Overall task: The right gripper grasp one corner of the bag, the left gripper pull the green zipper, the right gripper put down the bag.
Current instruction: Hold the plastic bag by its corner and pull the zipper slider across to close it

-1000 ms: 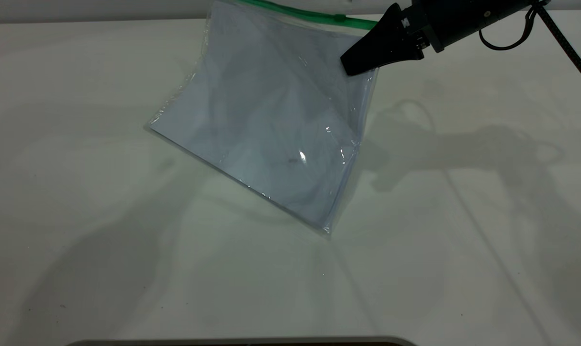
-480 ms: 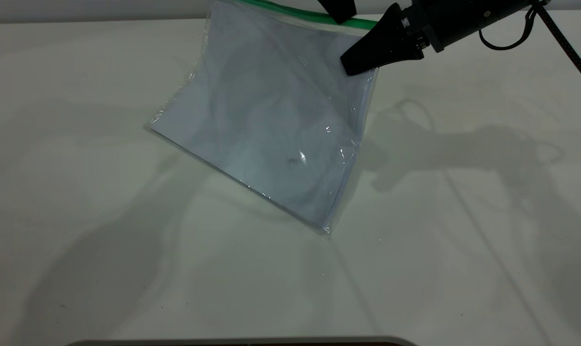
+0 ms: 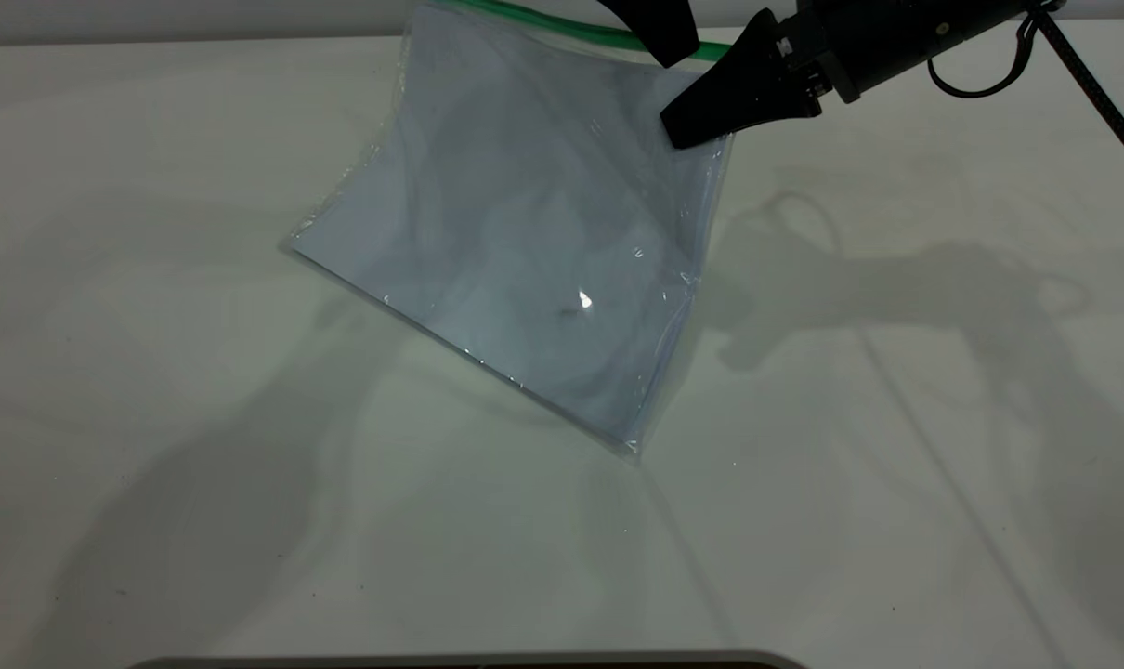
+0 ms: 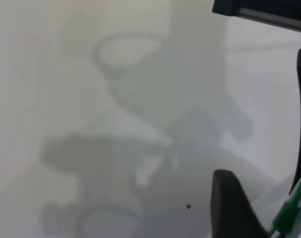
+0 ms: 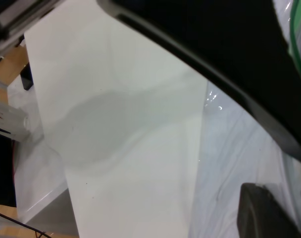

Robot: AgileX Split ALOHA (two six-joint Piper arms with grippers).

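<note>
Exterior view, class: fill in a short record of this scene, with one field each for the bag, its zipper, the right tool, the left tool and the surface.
bag: clear pouch, papers inside, lifted at one corner, its low edge on the table
zipper: green strip along the raised top edge
right tool: shut on the bag's upper corner
left tool: reaching the zipper from above, only its tip in view
surface: white table

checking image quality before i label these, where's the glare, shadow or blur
Exterior view: sharp; small glare spots on the bag, strong arm shadows across the table, the clearest to the right of the bag. Left wrist view: soft and hazy, grey shadows, the left gripper's dark fingers at the right, plus a blurred green zipper at the corner. Right wrist view: the right gripper fills much of it as a dark, out-of-focus mass.
</note>
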